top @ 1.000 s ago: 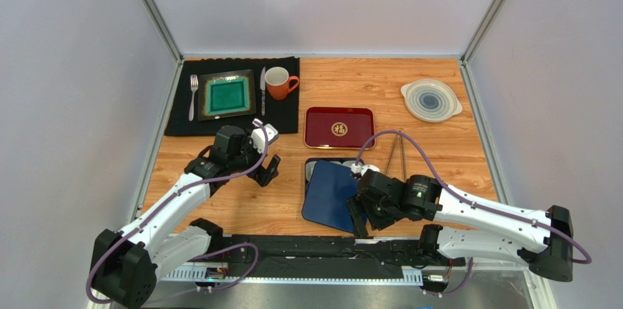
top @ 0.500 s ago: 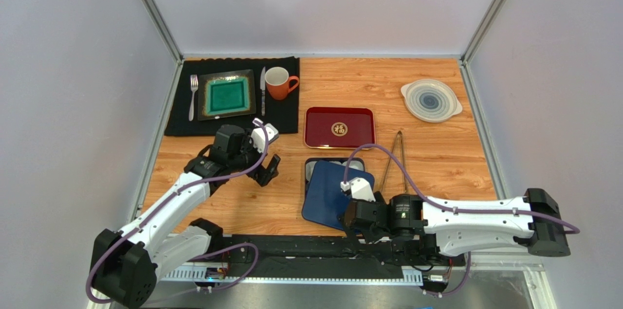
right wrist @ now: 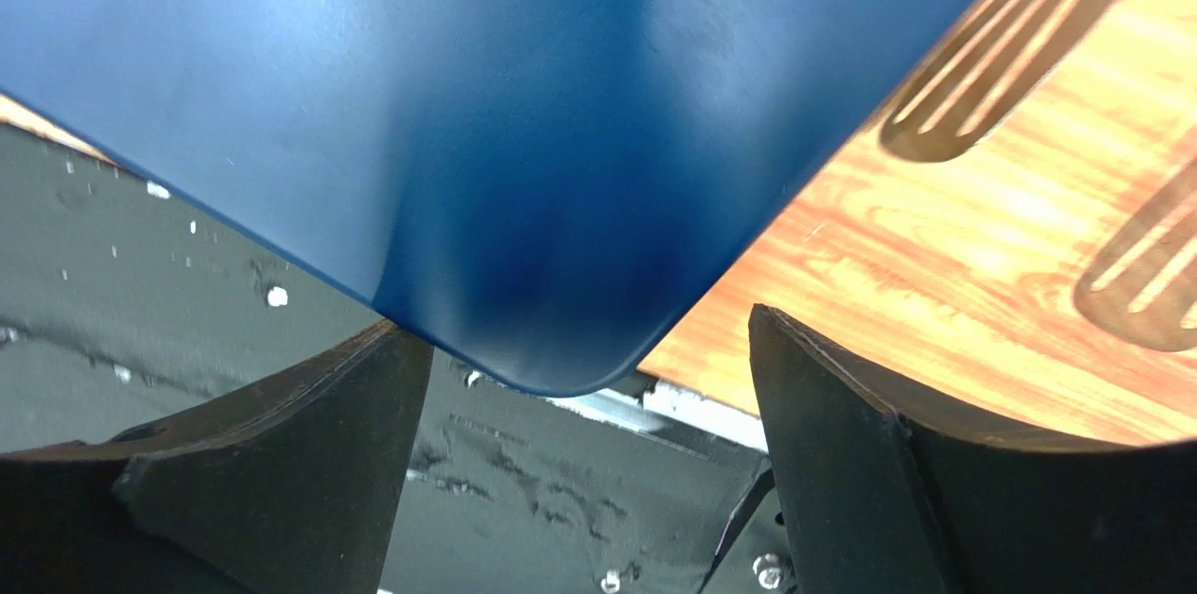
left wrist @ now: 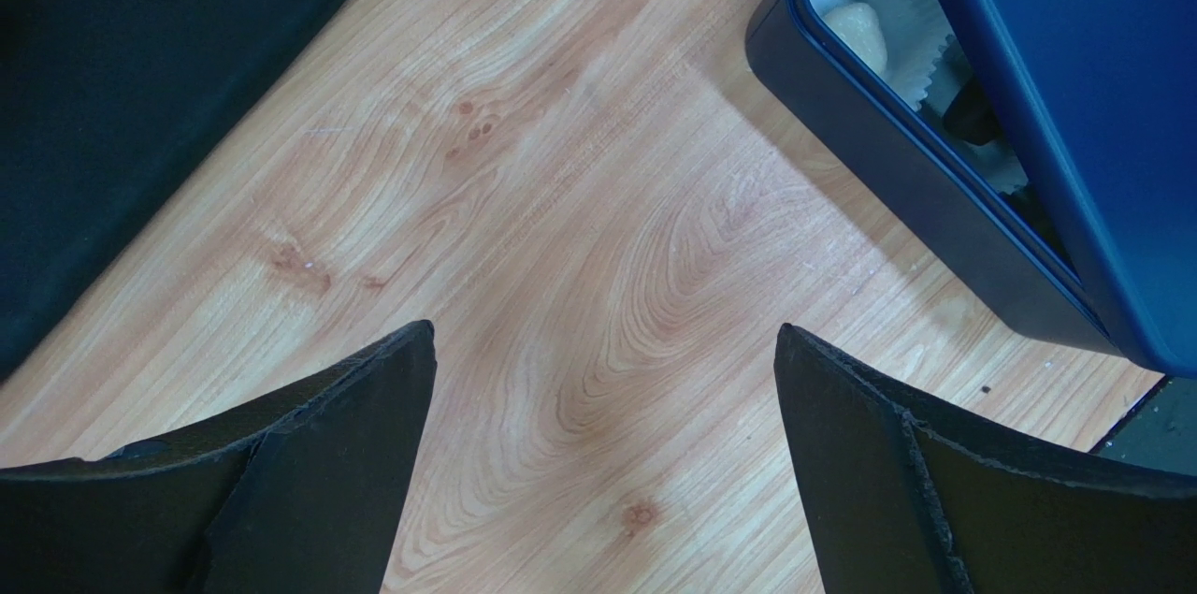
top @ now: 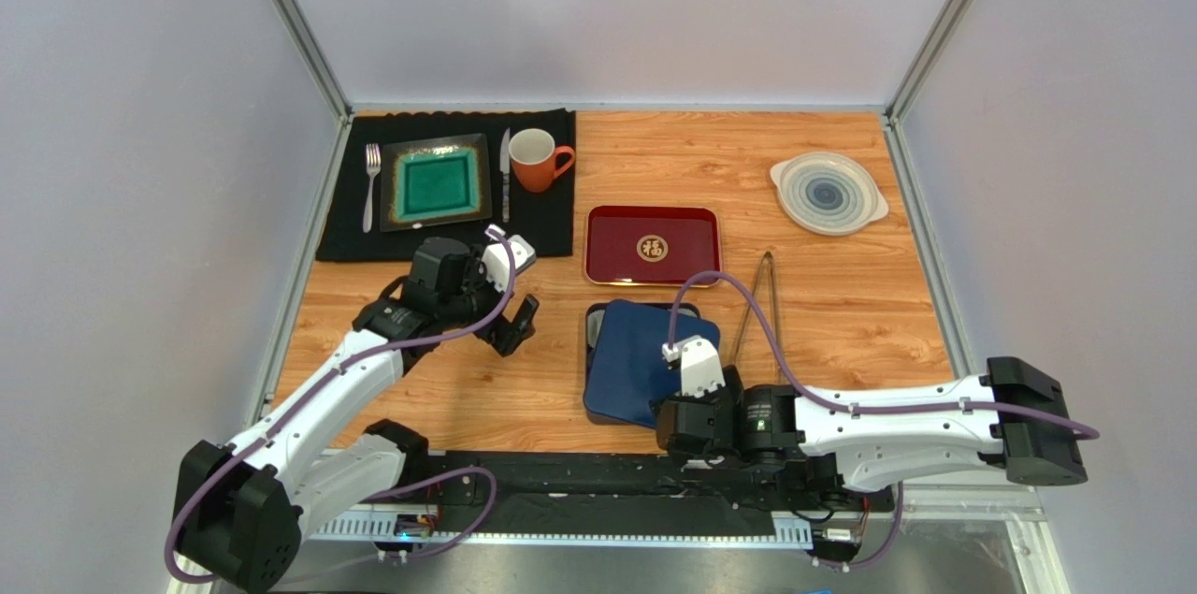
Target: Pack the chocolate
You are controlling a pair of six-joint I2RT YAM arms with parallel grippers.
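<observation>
A dark box (top: 596, 329) lies at the table's middle with a blue lid (top: 639, 358) askew on top, covering most of it. In the left wrist view one cream-white chocolate (left wrist: 857, 27) shows in a white paper cup inside the box (left wrist: 899, 159), under the lid (left wrist: 1082, 89); a dark chocolate is partly hidden. My left gripper (top: 514, 329) (left wrist: 604, 342) is open and empty over bare wood left of the box. My right gripper (top: 675, 426) (right wrist: 587, 342) is open at the lid's near corner (right wrist: 562, 370), which lies between the jaws, unclamped.
Metal tongs (top: 759, 293) (right wrist: 984, 61) lie right of the box. A red tray (top: 652, 245) sits behind it. An orange mug (top: 534, 159), green plate (top: 437, 183), fork (top: 371, 184) and knife (top: 505, 173) are on a black mat at back left. A pale plate (top: 828, 191) is at back right.
My right arm has lowered. The blue lid has shifted to lie more squarely over the box. The left arm has not moved.
</observation>
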